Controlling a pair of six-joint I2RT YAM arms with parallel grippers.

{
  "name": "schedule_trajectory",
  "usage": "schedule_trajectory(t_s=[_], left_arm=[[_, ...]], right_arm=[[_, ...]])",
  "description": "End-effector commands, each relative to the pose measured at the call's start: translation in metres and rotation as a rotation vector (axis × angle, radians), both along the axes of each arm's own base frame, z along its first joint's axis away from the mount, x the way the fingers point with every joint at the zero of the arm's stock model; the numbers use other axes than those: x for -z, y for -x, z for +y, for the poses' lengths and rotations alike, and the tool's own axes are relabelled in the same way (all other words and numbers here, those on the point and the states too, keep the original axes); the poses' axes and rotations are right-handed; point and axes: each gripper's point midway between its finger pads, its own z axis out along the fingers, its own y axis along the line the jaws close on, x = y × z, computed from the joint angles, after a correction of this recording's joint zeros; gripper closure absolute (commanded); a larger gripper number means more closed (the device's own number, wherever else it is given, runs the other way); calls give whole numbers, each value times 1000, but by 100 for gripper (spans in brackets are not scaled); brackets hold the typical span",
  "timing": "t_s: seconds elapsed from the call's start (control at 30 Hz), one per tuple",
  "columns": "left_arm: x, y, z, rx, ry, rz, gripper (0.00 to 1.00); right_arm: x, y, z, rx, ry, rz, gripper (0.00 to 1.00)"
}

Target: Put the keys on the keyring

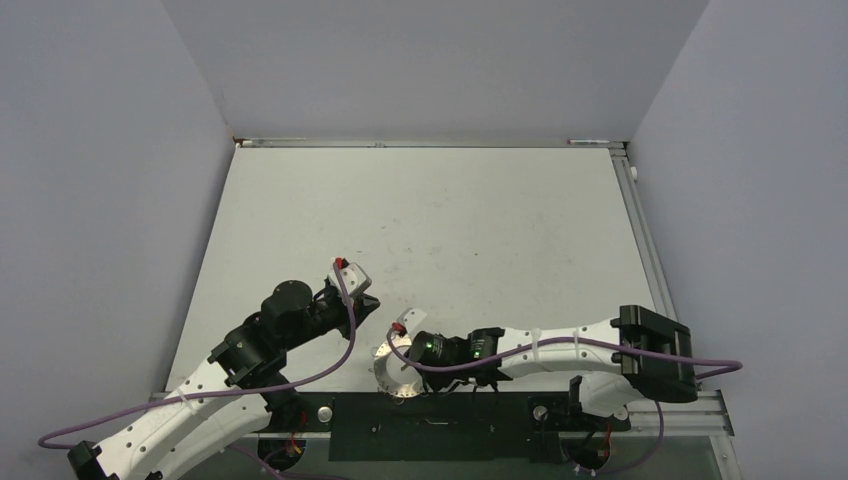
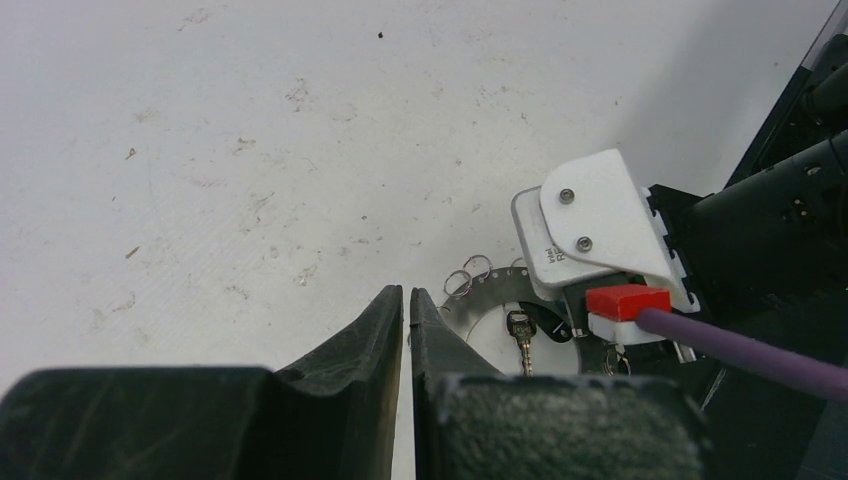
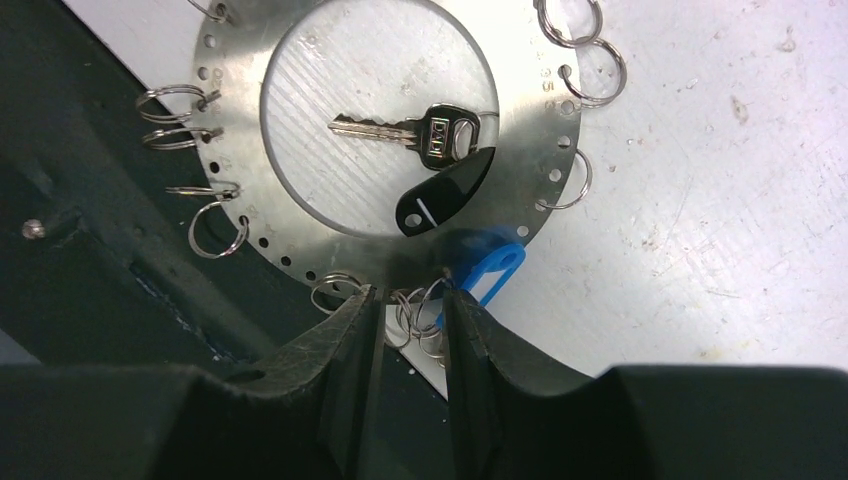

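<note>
The right pincer (image 3: 410, 300) is part open at the keyring's nearest loops — black-headed key (image 3: 447, 135) inside the hole beyond; left pincer (image 2: 407, 295) clenched, empty.

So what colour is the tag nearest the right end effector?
The tag is blue; right wrist view.

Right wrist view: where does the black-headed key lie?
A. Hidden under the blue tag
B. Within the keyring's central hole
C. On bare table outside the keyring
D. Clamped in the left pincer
B: the black-headed key lies inside the wide central hole of the keyring, with its blade pointing across the opening.
</note>
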Motion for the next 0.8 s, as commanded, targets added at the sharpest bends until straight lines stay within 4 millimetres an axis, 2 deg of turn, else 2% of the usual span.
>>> schedule_trajectory(t_s=[0.0,0.27,0.6,0.77], left_arm=[[-16,-2,-4,9,39,-28,95],[-17,-1,-4,11,41,-28,95],[-17,-1,-4,11,42,-29,95],[-17,0,-4,11,44,-29,95]], right_arm=[[1,-5,1,13,59,-46,70],[1,-10,-9,39,160,-115,71],[7,-11,-13,43,181,-126,85],[7,-11,-13,48,168,-128,86]])
